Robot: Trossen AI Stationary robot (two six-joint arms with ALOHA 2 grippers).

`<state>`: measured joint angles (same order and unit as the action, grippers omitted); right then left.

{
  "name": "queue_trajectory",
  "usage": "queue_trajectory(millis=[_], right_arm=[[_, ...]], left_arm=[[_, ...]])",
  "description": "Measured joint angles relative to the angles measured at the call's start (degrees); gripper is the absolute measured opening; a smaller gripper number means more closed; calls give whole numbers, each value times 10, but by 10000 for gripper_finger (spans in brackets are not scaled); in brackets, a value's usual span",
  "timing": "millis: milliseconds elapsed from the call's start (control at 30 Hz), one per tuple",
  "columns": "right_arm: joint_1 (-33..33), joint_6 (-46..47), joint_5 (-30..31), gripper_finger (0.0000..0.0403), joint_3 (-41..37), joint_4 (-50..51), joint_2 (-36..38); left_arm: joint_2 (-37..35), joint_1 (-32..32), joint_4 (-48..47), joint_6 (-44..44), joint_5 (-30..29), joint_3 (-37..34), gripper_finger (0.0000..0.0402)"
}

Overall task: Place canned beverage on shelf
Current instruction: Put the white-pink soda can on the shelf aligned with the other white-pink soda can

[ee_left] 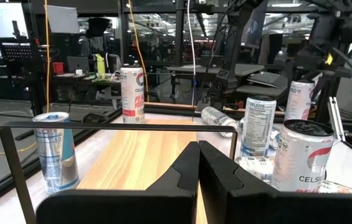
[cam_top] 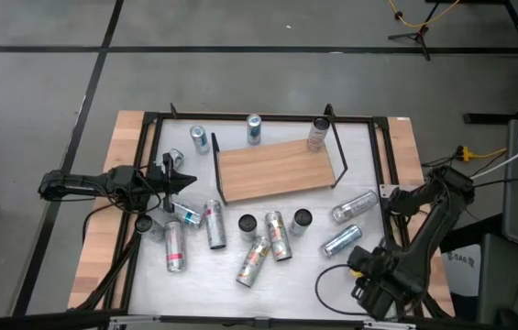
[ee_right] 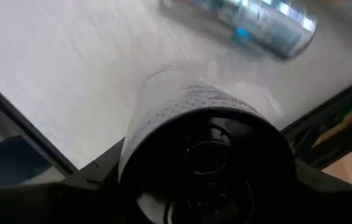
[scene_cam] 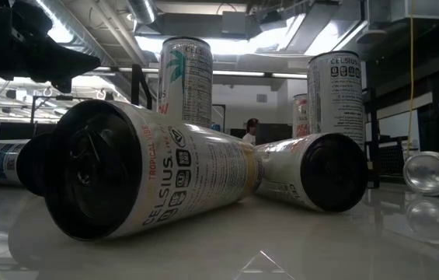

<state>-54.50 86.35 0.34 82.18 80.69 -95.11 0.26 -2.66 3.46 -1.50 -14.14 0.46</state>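
White can clamped in right pincer, well apart from shelf.

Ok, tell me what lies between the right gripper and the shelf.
High view: two cans on their sides, a blue-marked can by the right gripper, a silver can nearer the shelf. The right gripper holds another can. The left gripper waits beside the shelf.

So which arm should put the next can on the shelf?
The right. Its end effector already grips a can near the table's front right corner, and the shelf holds only one can. The left end effector is shut on nothing, facing the shelf's end.
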Motion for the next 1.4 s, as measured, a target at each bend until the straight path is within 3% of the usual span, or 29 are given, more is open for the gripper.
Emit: queue_trajectory(millis=[367,633,867,1100,1400], right_arm=[[119,-207,3,246,126,99,0],[222,-405,42,247,213,94,4],[319,-539,32,247,242,94,4],[380,-594,-12,248,248,94,4],[383,-585,-60,248,248,94,4]], left_arm=[[0,0,0,0,0,0,1],[0,0,0,0,0,0,1],[0,0,0,0,0,0,1],[0,0,0,0,0,0,1],[0,0,0,1,0,0,1]])
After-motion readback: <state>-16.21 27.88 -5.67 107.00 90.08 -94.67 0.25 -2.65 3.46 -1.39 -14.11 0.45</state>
